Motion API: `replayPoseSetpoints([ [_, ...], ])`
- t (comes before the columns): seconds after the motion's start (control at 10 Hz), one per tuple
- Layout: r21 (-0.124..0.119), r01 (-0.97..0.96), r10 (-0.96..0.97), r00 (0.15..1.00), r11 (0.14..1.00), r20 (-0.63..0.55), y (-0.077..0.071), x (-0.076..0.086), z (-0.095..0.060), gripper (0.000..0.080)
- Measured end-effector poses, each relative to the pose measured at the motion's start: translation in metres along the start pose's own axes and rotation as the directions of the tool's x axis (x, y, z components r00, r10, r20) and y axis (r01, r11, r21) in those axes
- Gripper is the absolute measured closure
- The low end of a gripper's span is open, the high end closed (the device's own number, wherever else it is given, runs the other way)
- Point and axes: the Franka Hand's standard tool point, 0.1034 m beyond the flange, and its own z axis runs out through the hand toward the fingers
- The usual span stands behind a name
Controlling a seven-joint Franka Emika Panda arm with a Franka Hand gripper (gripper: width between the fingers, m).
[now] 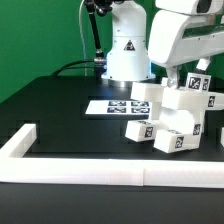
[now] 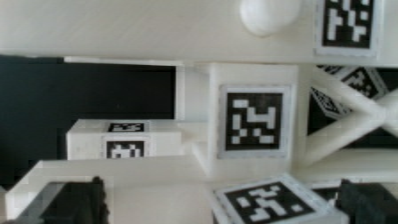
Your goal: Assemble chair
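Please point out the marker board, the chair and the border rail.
marker board (image 1: 108,105): exterior view, on its tagged top.
chair (image 1: 172,102): exterior view, on a white middle block.
border rail (image 1: 90,172): exterior view, on its long front stretch.

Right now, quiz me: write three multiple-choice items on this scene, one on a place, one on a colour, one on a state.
1. Relative to the chair parts, the marker board lies:
A. at the exterior view's left of them
B. on top of them
C. at the exterior view's right of them

2. The table is:
A. white
B. black
C. green

3. The jaws are:
A. shut on a chair part
B. out of view
C. open

Answers:
1 A: the board lies flat on the table, left of the parts.
2 B: the surface shows black under the white parts.
3 C: the wrist view shows the fingers spread wide, gripping nothing.
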Motion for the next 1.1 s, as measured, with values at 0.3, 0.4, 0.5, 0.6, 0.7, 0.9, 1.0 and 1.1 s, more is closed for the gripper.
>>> replayPoseSetpoints([
  [0.3,0.003,0.205,-0.205,0.979,0.979,0.004,0.010,-0.011,0.003,0.0150],
  [0.4,0.006,0.255,-0.255,0.967,0.967,0.007,0.013,-0.014,0.005,0.0150],
  [0.5,0.011,0.351,-0.351,0.936,0.936,0.009,0.016,-0.017,0.009,0.0150],
  [0.6,0.016,0.417,-0.417,0.909,0.909,0.010,0.019,-0.020,0.012,0.0150],
  [0.7,0.015,0.447,-0.447,0.894,0.894,0.008,0.022,-0.022,0.013,0.0150],
  [0.9,0.010,0.444,-0.444,0.896,0.896,0.006,0.026,-0.022,0.011,0.0150],
  [1.0,0.007,0.437,-0.438,0.899,0.899,0.005,0.026,-0.021,0.009,0.0150],
  [1.1,0.002,0.432,-0.432,0.902,0.902,0.004,0.027,-0.021,0.005,0.0150],
])
